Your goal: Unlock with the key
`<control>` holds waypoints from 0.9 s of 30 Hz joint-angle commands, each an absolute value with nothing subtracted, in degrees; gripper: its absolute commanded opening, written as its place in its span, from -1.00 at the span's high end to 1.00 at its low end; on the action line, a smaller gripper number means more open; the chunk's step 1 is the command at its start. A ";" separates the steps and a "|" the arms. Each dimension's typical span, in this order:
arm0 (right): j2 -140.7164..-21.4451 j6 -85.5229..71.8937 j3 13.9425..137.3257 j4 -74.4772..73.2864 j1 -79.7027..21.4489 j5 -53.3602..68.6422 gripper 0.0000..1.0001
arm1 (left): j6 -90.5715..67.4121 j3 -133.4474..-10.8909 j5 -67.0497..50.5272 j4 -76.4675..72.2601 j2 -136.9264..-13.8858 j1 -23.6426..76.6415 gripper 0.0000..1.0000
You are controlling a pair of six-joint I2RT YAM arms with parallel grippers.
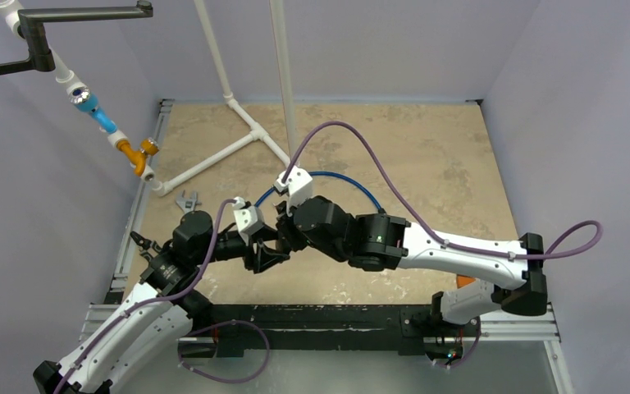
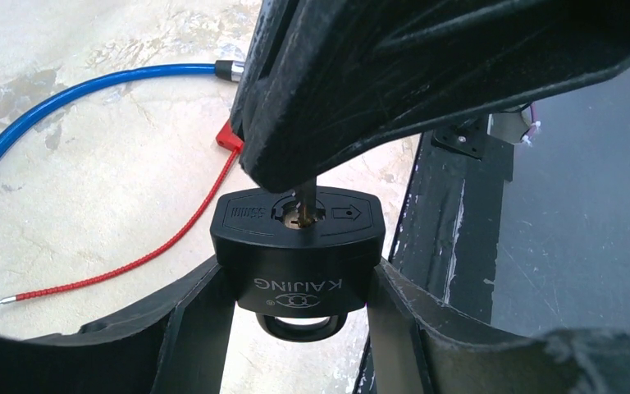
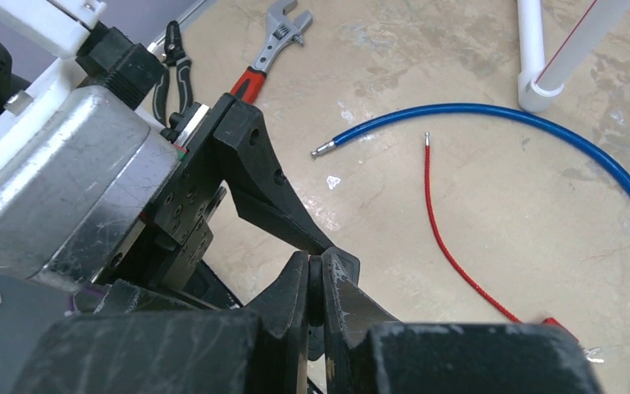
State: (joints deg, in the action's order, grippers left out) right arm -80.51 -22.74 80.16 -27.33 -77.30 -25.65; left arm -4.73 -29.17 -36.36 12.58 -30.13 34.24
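- Top view: the left arm (image 1: 143, 316) reaches rightward. The right arm (image 1: 459, 246) folds leftward across the table (image 1: 435, 156). The two sets of jaws meet tip to tip over the table's near part, and the lock is hidden between them here. Judged purpose: one arm braces the lock while the other works the key.
- Left wrist view: the left jaws are clenched on the flanks of the padlock (image 2: 299, 246). Its shackle points back toward the wrist and its keyhole face is turned outward, squarely toward the opposite jaws. The key (image 2: 306, 195) stands in the keyhole, its blade running from the tips of the right jaws into the lock. A blue cable (image 2: 66, 94) and a red cord (image 2: 156, 246) lie on the table beyond and left of the jaws, apart from the lock.
- Right wrist view: the right jaws are pinched tight on the key's head, which is mostly hidden between them. The wrist appears to line up with the key, so a wrist roll would probably turn it. The padlock sits just past the jaw tips, out of sight. A wrench (image 3: 275, 41) lies well ahead.
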 commanded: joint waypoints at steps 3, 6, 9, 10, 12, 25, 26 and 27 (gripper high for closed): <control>-77.48 -27.81 74.29 -26.61 -78.45 -22.08 1.00 | -6.44 -34.37 -37.73 -6.73 -27.98 34.23 1.00; -74.42 -27.71 70.96 -23.33 -78.42 -22.22 1.00 | -7.44 -34.43 -37.74 -7.49 -27.77 34.16 1.00; -71.66 -27.33 68.06 -20.04 -78.45 -22.29 1.00 | -8.35 -34.61 -37.86 -8.40 -27.91 34.17 1.00; -71.59 -27.37 67.72 -19.77 -78.44 -22.67 1.00 | -8.47 -34.75 -37.83 -8.55 -28.01 34.16 1.00; -72.40 -27.63 68.56 -21.31 -78.40 -23.21 1.00 | -8.57 -35.07 -37.67 -8.80 -28.04 34.10 1.00; -80.06 -32.58 77.27 -32.02 -79.62 -31.19 1.00 | -6.07 -35.94 -29.16 -7.67 -29.06 33.99 1.00; -80.12 -32.90 77.44 -32.37 -79.82 -31.50 1.00 | -6.15 -35.97 -29.06 -7.73 -29.15 33.99 1.00; -79.89 -32.93 77.25 -32.13 -79.95 -31.50 1.00 | -6.34 -35.99 -28.99 -7.87 -29.18 34.00 1.00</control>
